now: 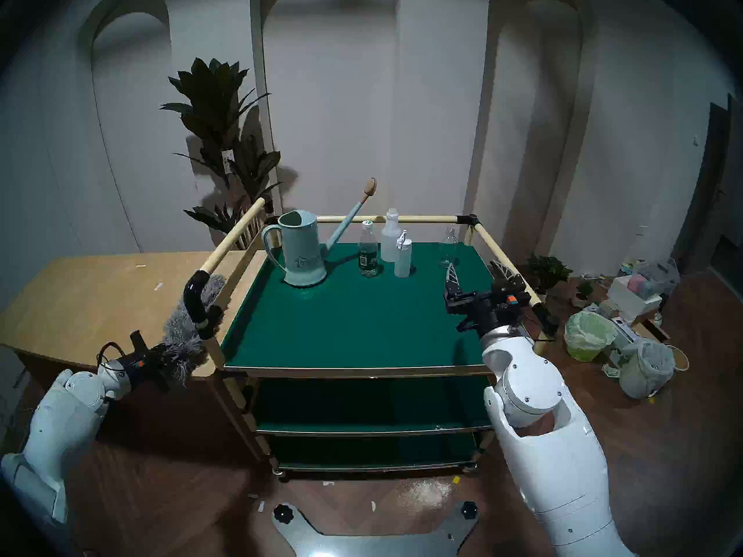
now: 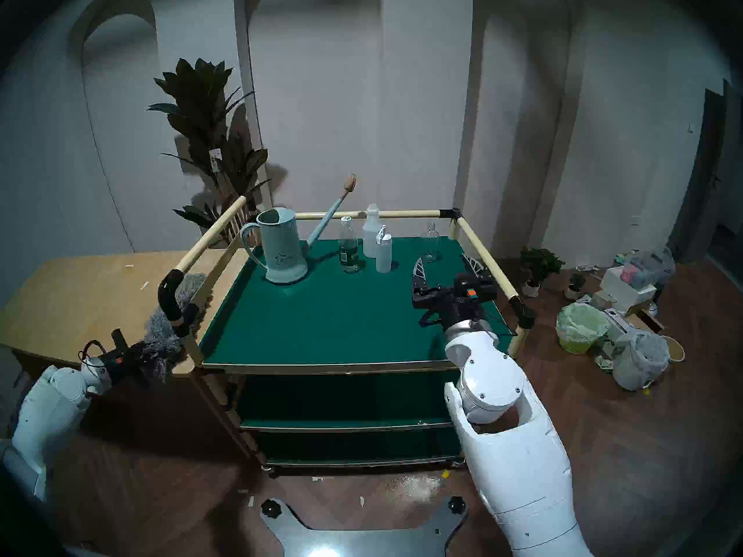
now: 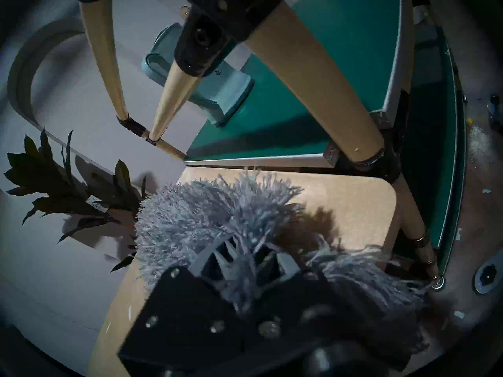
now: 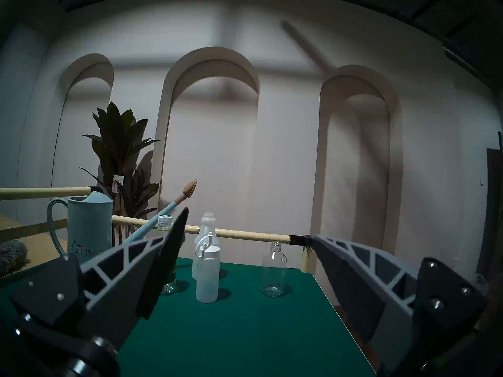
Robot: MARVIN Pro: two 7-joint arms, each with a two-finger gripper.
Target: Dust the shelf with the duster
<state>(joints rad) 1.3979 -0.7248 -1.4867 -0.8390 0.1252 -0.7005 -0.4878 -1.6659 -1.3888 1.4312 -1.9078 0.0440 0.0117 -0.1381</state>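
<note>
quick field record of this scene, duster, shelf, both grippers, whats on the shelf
duster: grey, fluffy, outside the cart's left rail, over the wooden table
left gripper: shut on duster
right gripper: open, empty, over the shelf's right side
shelf: top green tier, front part bare
on shelf, at the back: watering can, green-label bottle, two white bottles, clear glass bottle

Shaggy strands of the duster [image 3: 206,218] are burying my left gripper [image 3: 245,259], hiding its handle. The rail's black corner joint [image 1: 197,299] is covering part of its head.
</note>
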